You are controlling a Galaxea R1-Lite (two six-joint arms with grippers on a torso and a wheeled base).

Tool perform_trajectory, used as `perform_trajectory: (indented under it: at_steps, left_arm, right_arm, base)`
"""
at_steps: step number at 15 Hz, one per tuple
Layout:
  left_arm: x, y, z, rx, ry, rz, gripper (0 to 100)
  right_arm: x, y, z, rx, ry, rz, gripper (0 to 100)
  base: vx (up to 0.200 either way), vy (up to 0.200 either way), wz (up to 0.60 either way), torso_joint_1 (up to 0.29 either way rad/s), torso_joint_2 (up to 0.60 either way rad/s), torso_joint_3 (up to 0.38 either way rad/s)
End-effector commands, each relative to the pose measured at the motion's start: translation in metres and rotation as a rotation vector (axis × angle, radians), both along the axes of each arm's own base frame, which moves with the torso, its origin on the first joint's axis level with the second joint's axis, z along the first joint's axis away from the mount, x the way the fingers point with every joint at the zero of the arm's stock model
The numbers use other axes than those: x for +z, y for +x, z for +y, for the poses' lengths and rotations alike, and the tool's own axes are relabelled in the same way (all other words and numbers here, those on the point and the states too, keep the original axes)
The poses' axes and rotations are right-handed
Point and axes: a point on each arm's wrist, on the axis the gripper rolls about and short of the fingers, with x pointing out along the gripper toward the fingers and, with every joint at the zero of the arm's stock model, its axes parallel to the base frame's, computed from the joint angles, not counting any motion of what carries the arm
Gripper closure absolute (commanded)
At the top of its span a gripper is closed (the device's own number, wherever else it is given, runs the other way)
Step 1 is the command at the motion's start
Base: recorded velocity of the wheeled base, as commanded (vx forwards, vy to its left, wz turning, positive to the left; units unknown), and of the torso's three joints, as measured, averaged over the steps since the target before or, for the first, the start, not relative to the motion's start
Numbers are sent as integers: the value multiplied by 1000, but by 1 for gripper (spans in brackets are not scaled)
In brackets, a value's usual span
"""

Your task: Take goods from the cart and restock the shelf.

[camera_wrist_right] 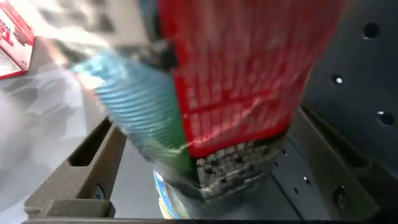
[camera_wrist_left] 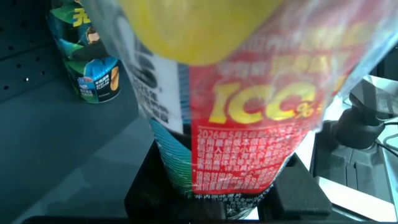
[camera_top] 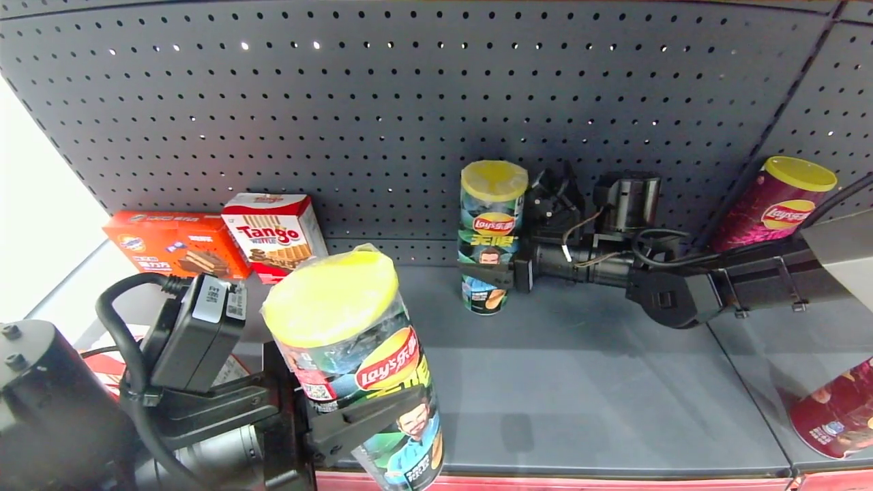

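Observation:
A chips can with a yellow lid (camera_top: pixel 492 235) stands upright on the grey shelf (camera_top: pixel 586 389), near the pegboard back. My right gripper (camera_top: pixel 501 273) comes in from the right and is open around its lower half; in the right wrist view the can (camera_wrist_right: pixel 236 81) sits between the fingers (camera_wrist_right: pixel 87 168). At the shelf's front left edge a second, matching chips can (camera_top: pixel 361 368) is held slightly tilted, with my left gripper (camera_top: pixel 361 412) shut around its lower part. The left wrist view has this held can (camera_wrist_left: pixel 249 124) up close, with the standing can (camera_wrist_left: pixel 87 62) behind it.
An orange biscuit box (camera_top: pixel 174 242) and a red-and-white wafer box (camera_top: pixel 276 232) stand at the back left. On the neighbouring shelf to the right, a purple chips can (camera_top: pixel 777 201) and a dark red can (camera_top: pixel 832 409) stand upright. Bare shelf lies between the two green cans.

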Motion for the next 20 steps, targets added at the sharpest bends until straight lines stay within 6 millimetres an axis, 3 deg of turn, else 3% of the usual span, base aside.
perform_trajectory:
  at_steps: [1,5,6,13,16,18,20]
  left_arm:
    - [-1,0,0,2,2,3,100]
    - [-3,-1,1,5,7,11,100]
    - [-3,-1,1,5,9,13,100]
    - [-5,-3,7,17,12,17,100]
    - [-5,-7,10,19,10,14,100]
    - [-4,-7,10,19,6,9,100]
    - [-4,-7,9,19,7,11,100]
  right_arm:
    - [-5,4,2,-1,-3,6,0]
    - [-6,3,9,21,-3,7,0]
    - [-6,0,13,16,-3,7,100]
    - [-4,-15,9,-2,-12,19,100]
    - [12,-39,0,15,2,21,100]
    - [23,-71,-9,41,23,29,100]
    - [22,-88,-12,58,44,13,100]
  base:
    - [0,0,0,0,0,0]
    - [0,0,0,0,0,0]
    - [0,0,0,0,0,0]
    - [0,0,0,0,0,0]
    - [0,0,0,0,0,0]
    - [0,0,0,0,0,0]
    - [0,0,0,0,0,0]
